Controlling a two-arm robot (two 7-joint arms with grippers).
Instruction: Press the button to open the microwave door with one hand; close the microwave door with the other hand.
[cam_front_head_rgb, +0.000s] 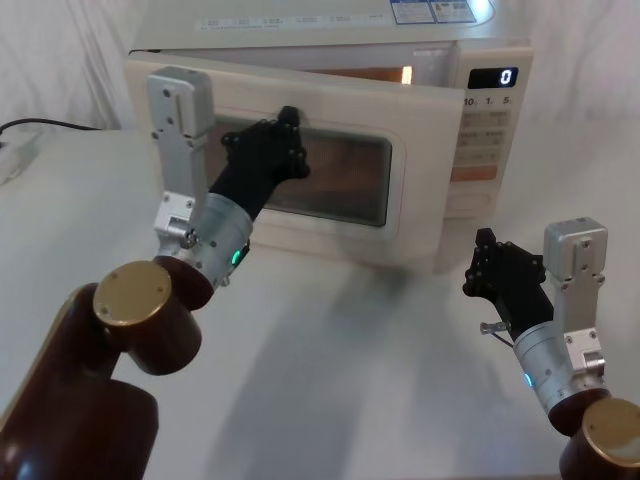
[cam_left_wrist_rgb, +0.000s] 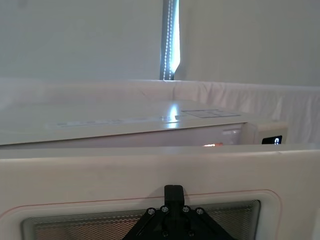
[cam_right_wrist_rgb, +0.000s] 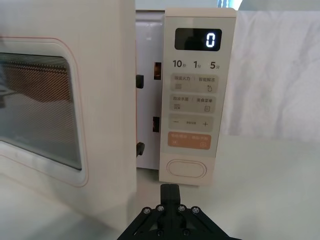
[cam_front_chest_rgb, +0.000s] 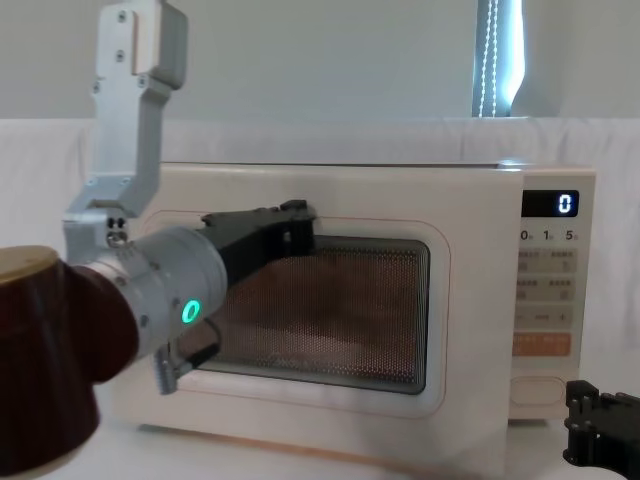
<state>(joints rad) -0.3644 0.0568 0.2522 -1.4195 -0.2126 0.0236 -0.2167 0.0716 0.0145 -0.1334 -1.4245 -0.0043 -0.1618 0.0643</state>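
The cream microwave (cam_front_head_rgb: 300, 25) stands at the back of the table, its display (cam_front_head_rgb: 493, 77) showing "0". The microwave door (cam_front_head_rgb: 420, 180) is ajar, its free edge swung out from the control panel, and the right wrist view shows the gap (cam_right_wrist_rgb: 147, 100). My left gripper (cam_front_head_rgb: 288, 125) is shut, its tip against the door frame just above the dark window (cam_front_chest_rgb: 330, 320). My right gripper (cam_front_head_rgb: 485, 250) is shut and hangs low in front of the panel, clear of the plain cream button (cam_right_wrist_rgb: 187, 169).
A white cloth covers the table (cam_front_head_rgb: 350, 380), with free room in front of the microwave. A black cable (cam_front_head_rgb: 40, 125) lies at the far left. White curtains hang behind. An orange key (cam_right_wrist_rgb: 190, 140) sits just above the button.
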